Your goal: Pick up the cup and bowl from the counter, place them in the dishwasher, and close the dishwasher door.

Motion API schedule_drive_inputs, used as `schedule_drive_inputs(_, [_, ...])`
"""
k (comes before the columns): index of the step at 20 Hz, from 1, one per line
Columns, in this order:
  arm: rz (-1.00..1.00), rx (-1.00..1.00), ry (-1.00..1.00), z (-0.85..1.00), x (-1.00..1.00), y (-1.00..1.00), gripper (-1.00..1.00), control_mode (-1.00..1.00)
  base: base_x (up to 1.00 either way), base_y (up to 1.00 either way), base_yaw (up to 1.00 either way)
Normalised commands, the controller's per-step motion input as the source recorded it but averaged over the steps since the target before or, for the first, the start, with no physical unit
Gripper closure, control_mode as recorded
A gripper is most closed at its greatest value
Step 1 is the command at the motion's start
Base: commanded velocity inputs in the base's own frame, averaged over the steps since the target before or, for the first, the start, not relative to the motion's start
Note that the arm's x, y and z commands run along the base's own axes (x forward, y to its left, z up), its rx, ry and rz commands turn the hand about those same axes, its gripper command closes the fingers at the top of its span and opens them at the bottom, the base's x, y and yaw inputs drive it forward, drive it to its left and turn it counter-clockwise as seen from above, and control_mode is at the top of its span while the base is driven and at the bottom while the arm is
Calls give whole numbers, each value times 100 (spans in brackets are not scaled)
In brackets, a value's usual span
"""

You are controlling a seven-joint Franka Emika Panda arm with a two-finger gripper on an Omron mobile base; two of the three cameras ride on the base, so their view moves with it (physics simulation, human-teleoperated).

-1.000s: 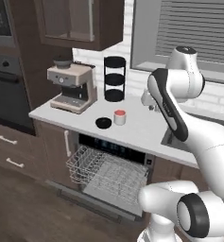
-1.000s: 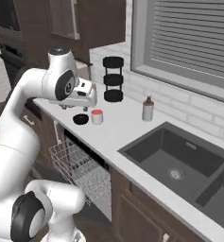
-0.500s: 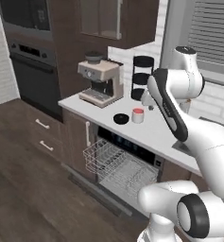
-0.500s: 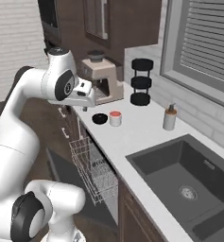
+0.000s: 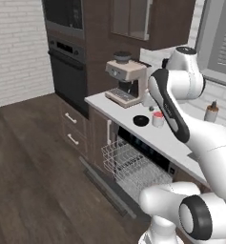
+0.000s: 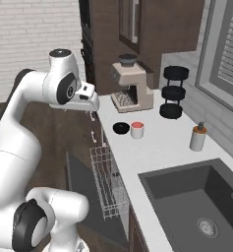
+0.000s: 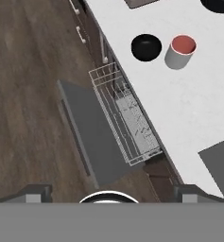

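Showing dishwasher door point(image 7: 92, 137) flat open, rack point(image 7: 125, 118) out

Cup point(image 7: 180, 51) beside bowl point(image 7: 146, 47), upright

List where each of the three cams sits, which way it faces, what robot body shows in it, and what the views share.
Left base view: behind the arm on its left, facing forward and down at the counter; the arm rises at lower right.
Right base view: behind on the right, facing along the counter and the sink; the arm rises at lower left.
Hand view: on the hand, looking down on the floor, the open dishwasher door and the wire rack; two dark fingertips at the bottom, set wide.
Shared: all three show the cup beside the bowl.
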Motion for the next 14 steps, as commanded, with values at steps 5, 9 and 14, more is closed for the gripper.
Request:
schedule_drive_inputs(5, [0,0,0,0,0,0,-100,100,0,-41,21])
schedule_drive_inputs(9, [0,0,0,0,0,0,-100,100,0,-42,10])
schedule_drive_inputs(14, [0,0,0,0,0,0,-100,100,0,-48,5])
